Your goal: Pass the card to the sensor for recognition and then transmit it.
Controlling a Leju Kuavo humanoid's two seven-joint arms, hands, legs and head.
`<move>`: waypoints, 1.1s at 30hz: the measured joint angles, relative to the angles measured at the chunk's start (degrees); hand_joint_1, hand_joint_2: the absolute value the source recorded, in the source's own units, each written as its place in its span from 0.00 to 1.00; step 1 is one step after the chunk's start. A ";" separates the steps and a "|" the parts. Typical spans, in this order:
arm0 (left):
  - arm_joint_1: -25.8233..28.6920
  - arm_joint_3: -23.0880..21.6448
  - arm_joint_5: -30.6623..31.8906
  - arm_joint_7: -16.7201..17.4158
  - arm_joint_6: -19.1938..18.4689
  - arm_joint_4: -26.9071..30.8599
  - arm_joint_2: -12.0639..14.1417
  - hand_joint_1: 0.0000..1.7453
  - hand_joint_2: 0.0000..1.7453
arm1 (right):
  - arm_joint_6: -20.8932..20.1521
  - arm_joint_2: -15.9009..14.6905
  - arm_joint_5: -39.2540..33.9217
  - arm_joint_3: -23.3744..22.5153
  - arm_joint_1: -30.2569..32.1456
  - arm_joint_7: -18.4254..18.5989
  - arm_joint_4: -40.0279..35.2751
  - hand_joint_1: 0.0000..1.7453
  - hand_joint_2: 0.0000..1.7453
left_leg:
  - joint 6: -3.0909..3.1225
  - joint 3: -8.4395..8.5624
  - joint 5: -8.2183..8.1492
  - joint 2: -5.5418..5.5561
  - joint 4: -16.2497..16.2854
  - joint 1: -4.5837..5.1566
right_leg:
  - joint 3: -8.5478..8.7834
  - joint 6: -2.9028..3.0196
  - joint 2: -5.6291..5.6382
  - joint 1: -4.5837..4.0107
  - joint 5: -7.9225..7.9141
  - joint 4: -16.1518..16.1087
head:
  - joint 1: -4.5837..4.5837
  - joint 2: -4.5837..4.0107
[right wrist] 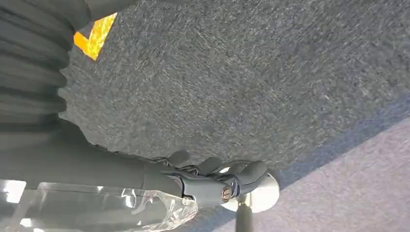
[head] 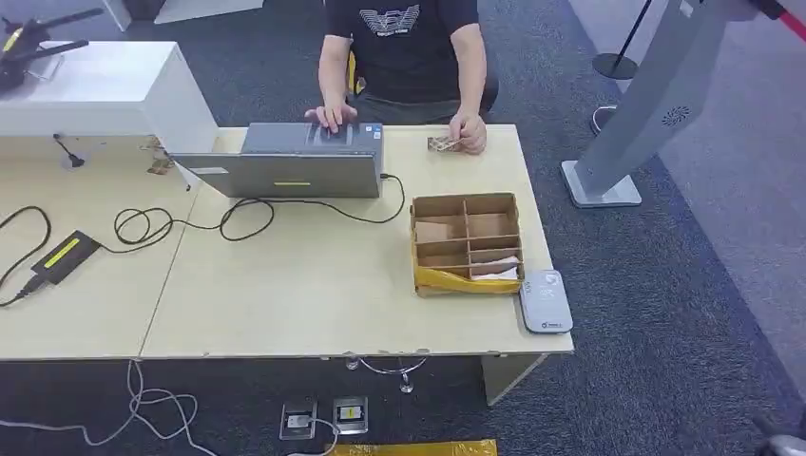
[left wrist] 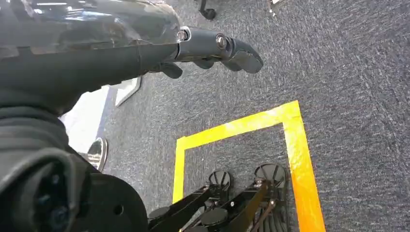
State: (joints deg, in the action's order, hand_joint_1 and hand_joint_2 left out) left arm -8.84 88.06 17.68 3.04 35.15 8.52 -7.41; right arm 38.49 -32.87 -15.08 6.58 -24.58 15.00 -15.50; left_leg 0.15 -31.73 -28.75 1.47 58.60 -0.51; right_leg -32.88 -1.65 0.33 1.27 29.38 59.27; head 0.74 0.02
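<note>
Hanging beside the body over the carpet, the left hand (left wrist: 212, 48) and right hand (right wrist: 212, 181) hold nothing, fingers loosely apart. No task step appears started. A card-like item (head: 440, 143) lies under the person's hand (head: 468, 132) at the table's (head: 285, 294) far edge. The sensor (head: 545, 301) sits beside the divided cardboard box (head: 466, 244). Pickup, scan and handover all remain.

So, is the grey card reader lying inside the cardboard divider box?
No, the grey card reader lies on the table beside the cardboard divider box, at its near right corner.
</note>
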 joint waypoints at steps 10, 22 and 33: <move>0.09 0.00 -3.21 -1.00 -0.31 -0.13 -0.02 0.00 0.00 | -2.19 8.74 -15.71 -9.19 13.08 -7.58 3.08 0.00 1.00 | -0.22 0.06 -0.15 0.23 -0.05 -0.30 | 0.16 0.14 -0.22 -0.30 0.16 -0.04 | -0.07 -0.02; -0.04 -0.02 -1.05 -4.09 0.68 -0.13 0.02 0.00 0.00 | -4.09 25.03 -22.03 -18.73 18.25 -19.32 4.37 0.00 0.00 | -0.32 0.24 -0.15 -0.02 -0.05 -0.41 | 0.21 0.33 0.04 -0.41 0.20 0.05 | 0.00 -0.02; 0.02 0.00 -3.82 -4.96 4.41 -0.15 -0.33 0.00 0.00 | 1.29 28.87 -19.71 -21.64 18.84 -21.72 4.92 0.00 0.00 | -0.34 0.26 -0.18 -0.15 -0.05 -0.36 | 0.20 0.33 0.16 -0.38 0.20 0.05 | 0.02 -0.02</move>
State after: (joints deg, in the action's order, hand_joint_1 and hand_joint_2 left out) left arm -8.81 88.06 13.86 -1.92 39.56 8.37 -7.74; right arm 39.78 -4.00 -34.80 -15.06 -5.74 -6.72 -10.58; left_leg -0.19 -31.47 -28.94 1.32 58.55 -0.87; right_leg -32.69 -1.32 0.49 0.89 29.57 59.32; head 0.77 0.00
